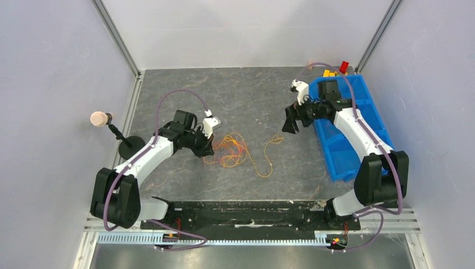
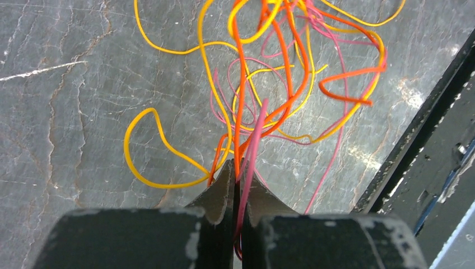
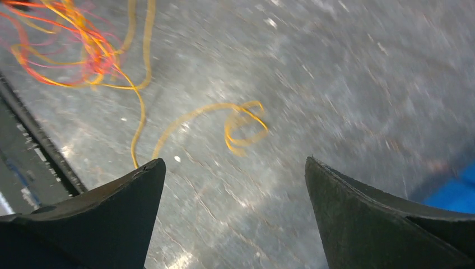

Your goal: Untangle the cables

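Note:
A tangle of thin cables [image 1: 231, 150] in orange, yellow and pink-red lies on the grey table [image 1: 246, 89] at centre left. A single yellow strand [image 1: 268, 154] runs right from it and ends in a curl [image 3: 242, 126]. My left gripper [image 1: 205, 148] sits at the tangle's left edge. In the left wrist view it [image 2: 240, 175] is shut on a pink cable [image 2: 250, 159] and an orange one [image 2: 240, 120]. My right gripper [image 1: 291, 124] is open and empty, up and to the right of the yellow curl, with wide-apart fingers [image 3: 120, 196].
A blue bin [image 1: 343, 143] stands at the right under the right arm, with small yellow and red items [image 1: 339, 69] behind it. A microphone on a black stand [image 1: 112, 131] is at the left. Grey walls close in three sides. A black rail [image 1: 246, 210] runs along the near edge.

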`<state>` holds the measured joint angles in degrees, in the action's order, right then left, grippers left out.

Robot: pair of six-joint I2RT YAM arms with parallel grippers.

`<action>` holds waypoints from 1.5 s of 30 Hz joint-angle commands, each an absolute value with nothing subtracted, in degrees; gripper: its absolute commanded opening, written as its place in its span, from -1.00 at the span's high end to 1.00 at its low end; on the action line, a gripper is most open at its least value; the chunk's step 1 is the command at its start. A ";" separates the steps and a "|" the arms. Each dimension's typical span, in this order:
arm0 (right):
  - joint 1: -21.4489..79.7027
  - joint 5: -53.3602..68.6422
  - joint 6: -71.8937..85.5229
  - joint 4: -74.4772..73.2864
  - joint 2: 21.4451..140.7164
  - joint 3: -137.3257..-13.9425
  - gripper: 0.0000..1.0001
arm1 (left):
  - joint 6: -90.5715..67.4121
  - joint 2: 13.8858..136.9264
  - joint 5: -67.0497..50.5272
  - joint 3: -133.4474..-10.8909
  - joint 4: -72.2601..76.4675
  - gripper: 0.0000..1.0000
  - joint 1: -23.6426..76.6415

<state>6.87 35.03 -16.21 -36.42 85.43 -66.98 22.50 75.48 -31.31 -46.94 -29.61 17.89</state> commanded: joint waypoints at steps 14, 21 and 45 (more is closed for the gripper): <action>32.25 48.01 5.83 7.11 104.96 -63.90 -0.63 | 24.31 73.85 -35.16 -44.06 -18.95 0.95 18.71; 32.02 48.04 9.77 17.78 102.59 -58.47 1.00 | 24.84 70.49 -35.34 -43.17 -24.02 0.76 18.34; 33.82 45.49 -4.41 -9.16 89.15 -66.22 1.00 | 36.70 67.84 -48.19 -66.29 -37.50 0.57 23.13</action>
<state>33.04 45.01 -3.27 -6.87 91.44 -62.85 30.09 69.28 -46.85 -67.59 -40.53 21.80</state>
